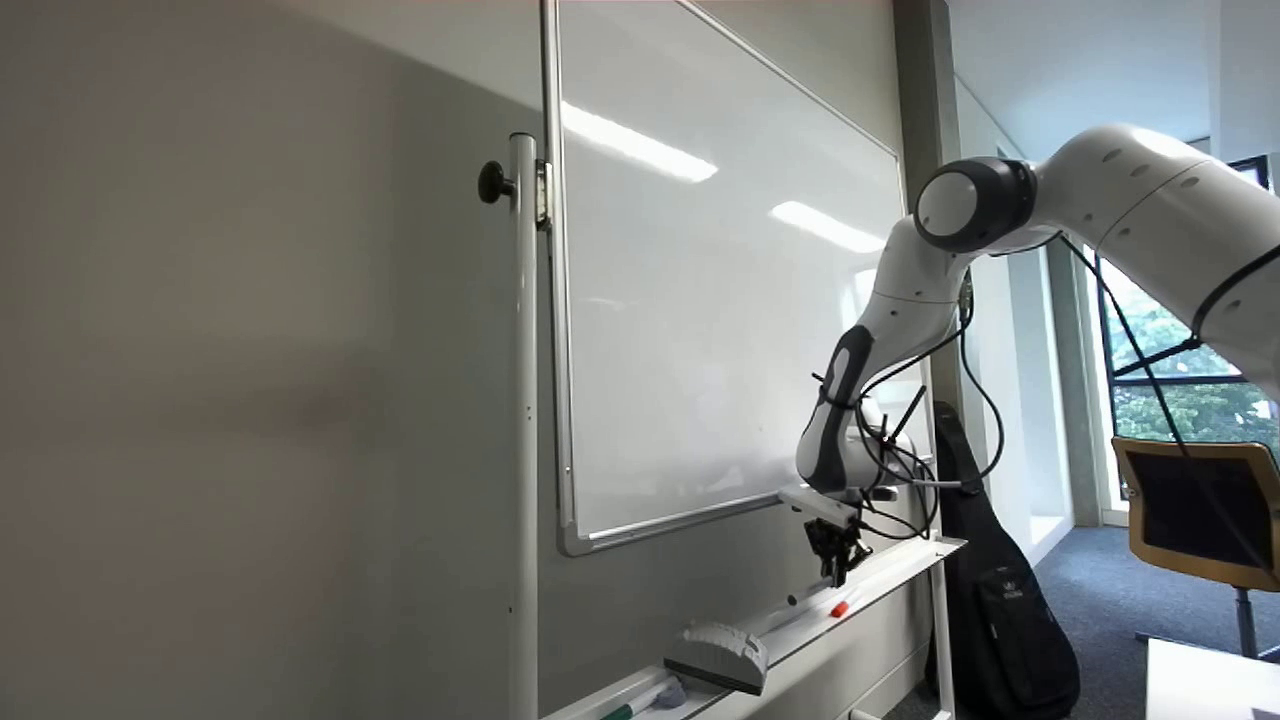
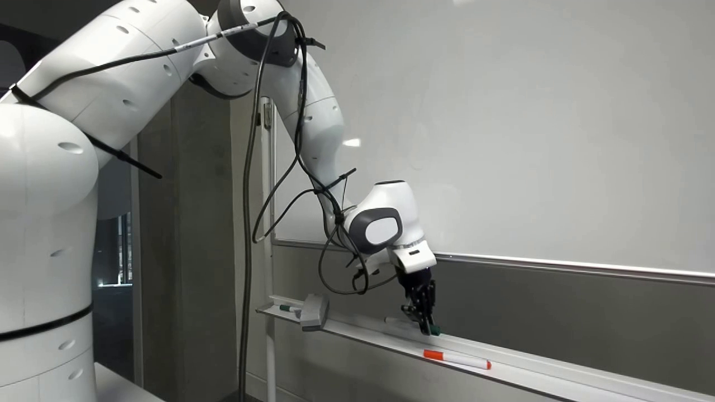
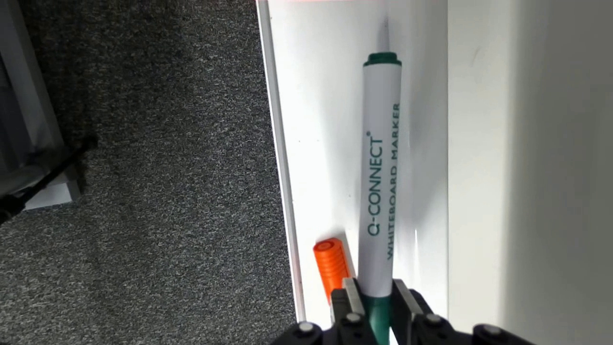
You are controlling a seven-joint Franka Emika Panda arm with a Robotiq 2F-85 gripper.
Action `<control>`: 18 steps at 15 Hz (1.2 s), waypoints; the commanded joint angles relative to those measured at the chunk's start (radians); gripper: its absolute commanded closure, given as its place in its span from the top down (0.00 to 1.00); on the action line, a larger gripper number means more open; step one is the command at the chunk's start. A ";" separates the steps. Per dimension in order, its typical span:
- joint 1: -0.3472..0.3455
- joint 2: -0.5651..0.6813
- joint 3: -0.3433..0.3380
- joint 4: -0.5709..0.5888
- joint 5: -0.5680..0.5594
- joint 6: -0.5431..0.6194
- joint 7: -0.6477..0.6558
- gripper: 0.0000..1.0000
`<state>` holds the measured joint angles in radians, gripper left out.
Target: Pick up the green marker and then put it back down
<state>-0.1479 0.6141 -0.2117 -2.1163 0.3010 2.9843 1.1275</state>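
Left to right in an exterior view: green-capped marker and grey eraser lie on the surface; green marker, pinched at its cap end by the hand, is over it, contact unclear; orange marker lies near the front edge.

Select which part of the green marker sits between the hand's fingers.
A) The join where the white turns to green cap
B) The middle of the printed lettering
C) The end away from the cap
A, since in the wrist view the fingers of the hand flank the green marker right where its white gives way to the green cap.
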 commanded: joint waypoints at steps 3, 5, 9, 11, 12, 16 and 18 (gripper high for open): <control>-0.015 0.124 0.030 0.064 0.023 -0.038 -0.043 0.05; -0.013 0.129 0.027 0.066 0.025 -0.041 -0.039 0.05; 0.010 0.153 0.001 0.074 0.022 -0.018 -0.017 0.05; 0.010 0.152 0.001 0.072 0.022 -0.014 -0.019 0.05; 0.012 0.154 -0.002 0.074 0.021 -0.016 -0.018 0.05; -0.055 0.121 0.070 0.066 0.021 -0.080 -0.104 0.05; -0.090 0.103 0.099 0.067 0.036 -0.115 -0.162 0.05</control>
<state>-0.1896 0.6157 -0.1729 -2.0958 0.3179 2.9255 1.0704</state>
